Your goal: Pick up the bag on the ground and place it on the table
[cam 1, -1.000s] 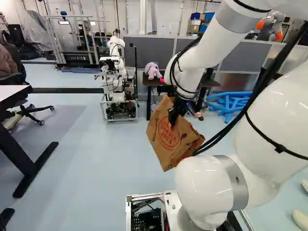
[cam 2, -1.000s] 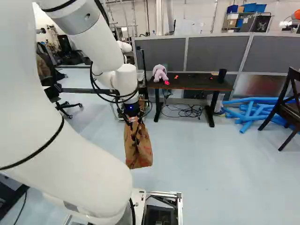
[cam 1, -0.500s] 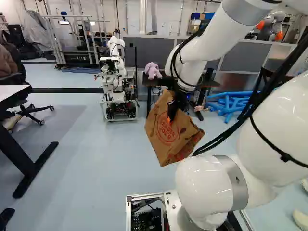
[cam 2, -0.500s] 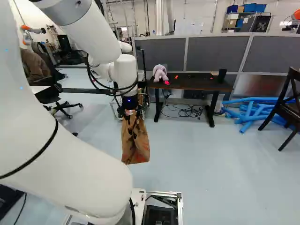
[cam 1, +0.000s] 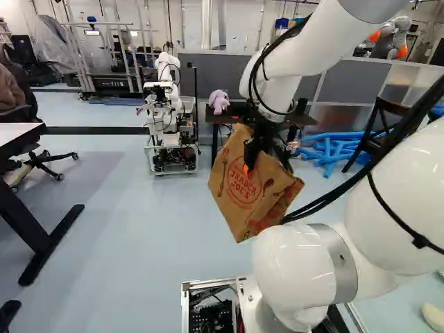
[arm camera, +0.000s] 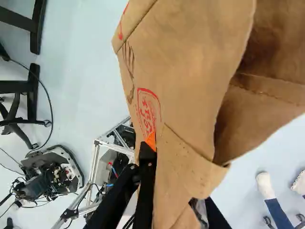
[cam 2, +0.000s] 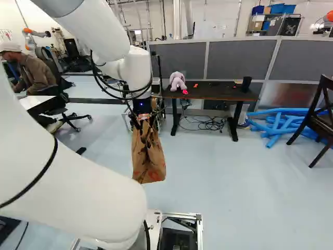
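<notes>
My gripper [cam 1: 254,154] holds the brown paper bag [cam 1: 243,198] in the air near the middle of the left base view, the bag hanging tilted. In the right base view the bag [cam 2: 148,159] hangs under the wrist, above the floor. At the wrist view's bottom edge, the gripper [arm camera: 177,191] is shut on the bag [arm camera: 190,71]; one orange-tipped finger lies against its printed face, the other is mostly hidden behind the paper. Beyond the bag stands the dark brown table [cam 2: 221,94].
A purple plush toy [cam 2: 177,81] and a black cup [cam 2: 246,83] are on the table. Blue padded tubes [cam 2: 278,122] and a dark chair [cam 2: 315,117] are to its right. Another robot [cam 1: 166,118] stands left of the table. A desk [cam 1: 17,139] is at the far left.
My arm has shifted and the held bag has swung with it, its right corner higher in the left base view. In the right base view both moved slightly left. The base has stayed put.
</notes>
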